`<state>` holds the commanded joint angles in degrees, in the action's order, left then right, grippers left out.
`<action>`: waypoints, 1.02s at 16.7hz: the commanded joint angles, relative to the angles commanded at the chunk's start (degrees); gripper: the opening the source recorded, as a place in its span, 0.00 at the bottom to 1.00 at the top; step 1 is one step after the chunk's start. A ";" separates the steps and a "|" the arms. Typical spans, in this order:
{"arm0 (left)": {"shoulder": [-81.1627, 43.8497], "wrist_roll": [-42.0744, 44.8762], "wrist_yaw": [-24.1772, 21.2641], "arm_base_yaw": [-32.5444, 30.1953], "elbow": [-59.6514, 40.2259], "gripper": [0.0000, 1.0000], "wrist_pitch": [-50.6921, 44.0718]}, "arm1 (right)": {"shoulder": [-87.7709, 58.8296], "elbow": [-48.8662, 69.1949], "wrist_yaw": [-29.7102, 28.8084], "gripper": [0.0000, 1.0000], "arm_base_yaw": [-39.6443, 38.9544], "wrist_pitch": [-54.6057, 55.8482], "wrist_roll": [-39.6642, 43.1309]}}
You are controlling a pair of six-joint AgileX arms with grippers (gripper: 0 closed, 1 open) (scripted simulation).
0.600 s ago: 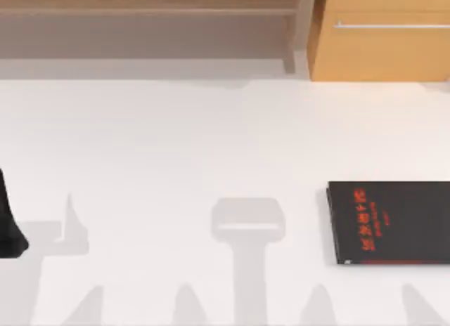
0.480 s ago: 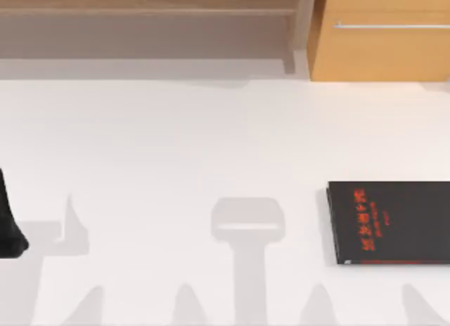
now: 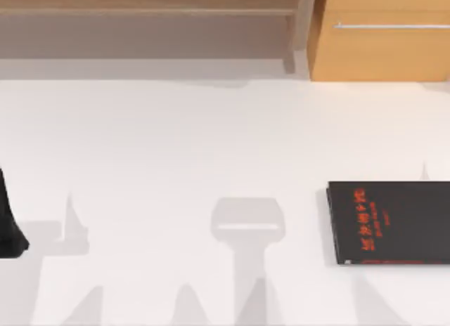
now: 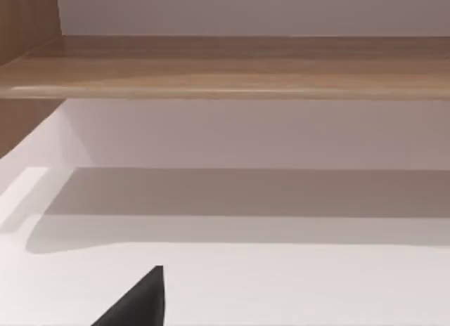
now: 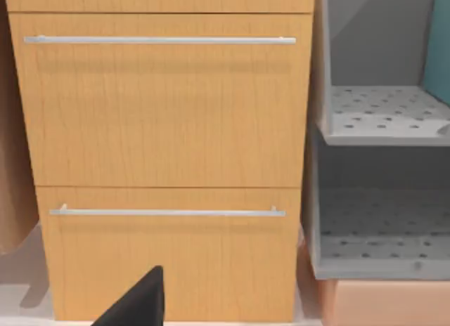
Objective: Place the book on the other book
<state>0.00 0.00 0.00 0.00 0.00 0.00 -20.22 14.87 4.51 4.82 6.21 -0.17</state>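
Black with red lettering, the other book (image 3: 390,222) lies flat on the white table (image 3: 211,143) at the right side of the top view, its right part running past the frame edge. Nothing rests on it. A teal sliver (image 5: 439,45) stands at the edge of the right wrist view beside a grey perforated shelf unit (image 5: 380,115); it may be the book to be moved, but too little shows to confirm.

The right wrist view faces a wooden drawer cabinet (image 5: 162,108) with two bar handles, and a dark fingertip (image 5: 137,301) of the right gripper shows low in that picture. Whether that gripper is open or closed cannot be told. The left arm (image 3: 8,224) sits at the far left edge of the top view, apparently parked; its wrist view faces a wooden shelf (image 4: 232,66) over the table, with one dark fingertip (image 4: 137,301) in sight, and its state likewise cannot be told.

Judgement: the step in hand is locating and reaching the book, likely with the right arm. To do it well, confirm the teal object first, grasp it across its thickness, carry it level, and lower it squarely within the black cover's outline before releasing.
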 joint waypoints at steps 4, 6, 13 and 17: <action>0.00 0.00 0.00 0.00 0.00 1.00 0.00 | -20.09 13.78 4.25 1.00 4.49 5.70 0.01; 0.00 0.00 0.00 0.00 0.00 1.00 0.00 | -30.62 21.20 6.52 1.00 6.92 8.77 0.04; 0.00 0.00 0.00 0.00 0.00 1.00 0.00 | -66.03 46.16 14.17 1.00 15.09 19.08 0.20; 0.00 0.00 0.00 0.00 0.00 1.00 0.00 | -82.26 57.56 17.64 1.00 18.83 23.81 0.28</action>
<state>0.00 0.00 0.00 0.00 0.00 0.00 -102.48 72.43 22.15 23.65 30.02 0.11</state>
